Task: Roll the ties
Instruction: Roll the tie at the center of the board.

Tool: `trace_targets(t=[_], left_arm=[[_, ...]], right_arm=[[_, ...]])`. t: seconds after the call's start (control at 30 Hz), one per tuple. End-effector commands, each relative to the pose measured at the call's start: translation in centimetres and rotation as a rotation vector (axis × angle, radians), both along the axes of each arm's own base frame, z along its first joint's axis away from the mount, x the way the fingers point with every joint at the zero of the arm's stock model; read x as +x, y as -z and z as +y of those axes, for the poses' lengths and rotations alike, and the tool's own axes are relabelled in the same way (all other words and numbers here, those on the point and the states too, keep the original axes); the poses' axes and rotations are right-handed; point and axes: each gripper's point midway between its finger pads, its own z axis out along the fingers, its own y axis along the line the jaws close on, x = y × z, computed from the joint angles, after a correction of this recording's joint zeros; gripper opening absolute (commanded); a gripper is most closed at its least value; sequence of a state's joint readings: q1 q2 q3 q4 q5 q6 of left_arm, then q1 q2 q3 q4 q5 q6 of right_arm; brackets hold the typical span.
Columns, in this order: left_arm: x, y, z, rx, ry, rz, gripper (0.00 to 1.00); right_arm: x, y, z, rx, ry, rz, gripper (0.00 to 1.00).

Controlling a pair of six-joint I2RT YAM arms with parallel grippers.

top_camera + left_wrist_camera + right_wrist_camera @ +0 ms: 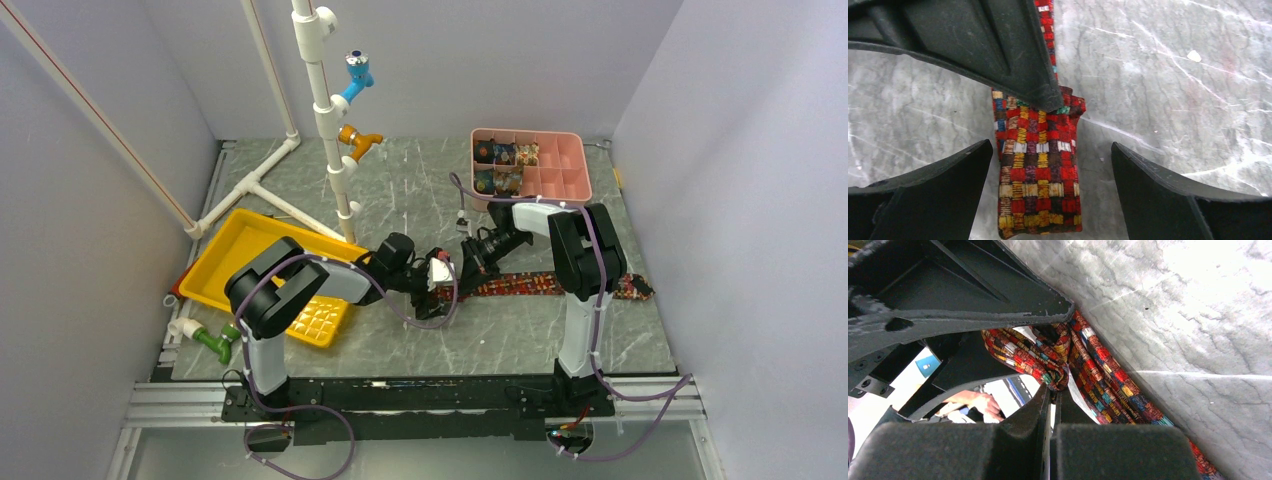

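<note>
Patterned tie [540, 287] laid flat across the table [400, 340], one end doubled over at the centre.

By the near left corner a green pipe fitting [215, 340] is seen, and beyond it a yellow tray [250, 240] is set along the left edge. The tie is stretched from mid-table almost to the right edge. The left gripper [1050, 147] is spread wide, with a finger on either side of the doubled end and neither touching it. The right gripper [1050, 395] is pressed together, its tips set against the fold; whether cloth is nipped between them cannot be told. At the far right corner a pink divided box [565, 165] is placed, with small rolled ties [505, 155] lodged in its left compartments.
</note>
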State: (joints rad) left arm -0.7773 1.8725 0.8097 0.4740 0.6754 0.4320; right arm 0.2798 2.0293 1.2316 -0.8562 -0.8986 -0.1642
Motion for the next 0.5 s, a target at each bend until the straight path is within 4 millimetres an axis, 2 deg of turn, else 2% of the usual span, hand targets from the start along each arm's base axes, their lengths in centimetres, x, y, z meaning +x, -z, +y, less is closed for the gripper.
trace_targets(t=[0.0, 0.13, 0.37, 0.47], left_arm=[[1.8, -2.3, -0.6, -0.086, -0.06, -0.08, 0.96], [2.2, -3.3, -0.3, -0.13, -0.085, -0.107, 0.99], [0.7, 0.4, -1.3, -0.047, -0.008, -0.033, 0.98], [0.2, 2.4, -1.3, 0.012, 0.022, -0.004, 0.86]], right_arm=[[1.3, -1.3, 0.4, 0.019, -0.017, -0.079, 0.0], [1.6, -1.6, 0.6, 0.025, -0.018, -0.079, 0.0], [2.1, -2.3, 0.9, 0.04, -0.008, -0.088, 0.0], [2.1, -2.8, 1.0, 0.047, -0.009, -0.089, 0.0]])
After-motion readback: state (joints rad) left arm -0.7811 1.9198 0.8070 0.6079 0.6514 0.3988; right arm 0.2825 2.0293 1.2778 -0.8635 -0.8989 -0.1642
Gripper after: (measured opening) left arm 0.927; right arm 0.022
